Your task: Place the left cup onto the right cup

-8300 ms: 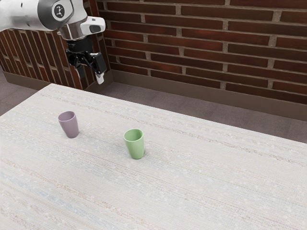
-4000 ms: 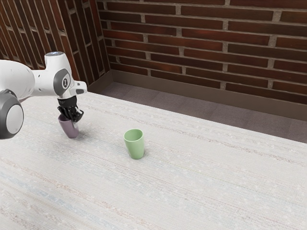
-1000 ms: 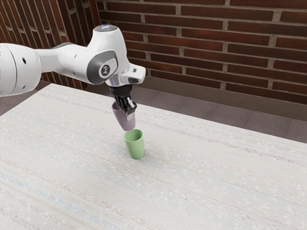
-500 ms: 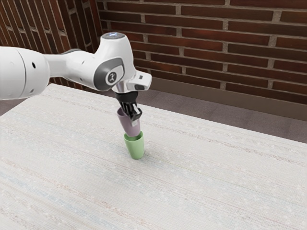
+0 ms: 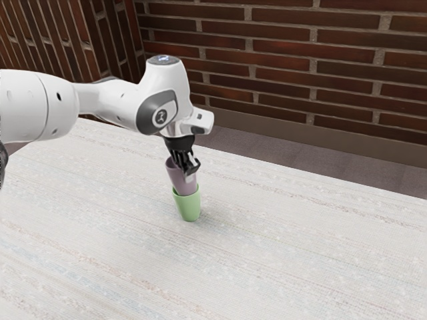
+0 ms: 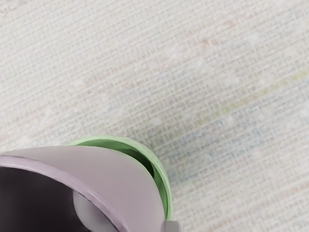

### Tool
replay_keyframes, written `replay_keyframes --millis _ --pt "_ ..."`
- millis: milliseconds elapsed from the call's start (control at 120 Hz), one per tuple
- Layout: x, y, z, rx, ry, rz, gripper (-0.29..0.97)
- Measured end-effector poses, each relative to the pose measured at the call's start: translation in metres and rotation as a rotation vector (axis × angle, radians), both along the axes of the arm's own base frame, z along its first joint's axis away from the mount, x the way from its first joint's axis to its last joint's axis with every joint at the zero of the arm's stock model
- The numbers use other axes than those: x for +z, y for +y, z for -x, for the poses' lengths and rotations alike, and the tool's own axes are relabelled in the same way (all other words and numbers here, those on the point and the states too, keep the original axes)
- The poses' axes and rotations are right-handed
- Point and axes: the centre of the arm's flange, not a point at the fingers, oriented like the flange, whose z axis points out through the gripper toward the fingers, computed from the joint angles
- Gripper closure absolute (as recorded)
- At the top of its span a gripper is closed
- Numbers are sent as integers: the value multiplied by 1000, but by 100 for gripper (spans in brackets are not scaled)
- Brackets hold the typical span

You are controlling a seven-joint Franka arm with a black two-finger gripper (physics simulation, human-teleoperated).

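1. One thing is in hand: the gripper point(image 5: 186, 165) is closed to a narrow pinch on the wall of the purple cup point(image 5: 177, 178). It looks to have one finger inside the mouth and one outside, on the side of the rim toward 2 o'clock in the exterior view.
2. The purple cup hangs tilted, its mouth leaning toward 11 o'clock. Its base is at, or just inside, the mouth of the green cup point(image 5: 188, 207), which stands upright on the table point(image 5: 300, 253) at 6 o'clock from it. I cannot tell whether it is seated.
3. From the wrist, the purple cup point(image 6: 96, 176) covers most of the green cup point(image 6: 163, 181), with only a crescent of green rim showing past it.
4. Handling, as I judge it: both look like small, stiff, thin-walled tumblers, light and smooth. The tapered sides would slip in an outside grasp, so the rim pinch is the sensible hold (it also leaves the base free to nest).
5. The green cup is likely just as light. A tilted base pressing on one side of its rim could tip or shove it.
6. Count: two cups, one purple and one green. There is one arm point(image 5: 80, 107) coming in from 9 o'clock with one gripper, one table, and a brick wall point(image 5: 300, 60) at 12 o'clock.
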Motion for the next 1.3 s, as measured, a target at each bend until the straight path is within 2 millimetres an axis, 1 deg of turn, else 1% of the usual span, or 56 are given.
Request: replay_keyframes --millis 92,158,208,300,367,458,558,675,883,1117,1192,1300 --pt "-3 0 -1 1 2 -1 77" --pt "-6 0 -1 1 4 0 72" --pt "-7 0 -2 0 3 1 64" --pt "-8 -1 -2 0 1 4 43" --pt "-8 -1 -2 -1 -1 5 32" --pt "-5 -1 -2 -1 -5 8 20" --pt "0 -1 -1 -3 -12 10 13" --pt "14 -1 1 -3 -26 16 7" --pt "47 1 10 -6 -47 27 3" --pt "68 5 19 2 -33 42 1" --pt "75 10 21 18 -22 58 1" --pt "83 28 24 59 0 84 0"
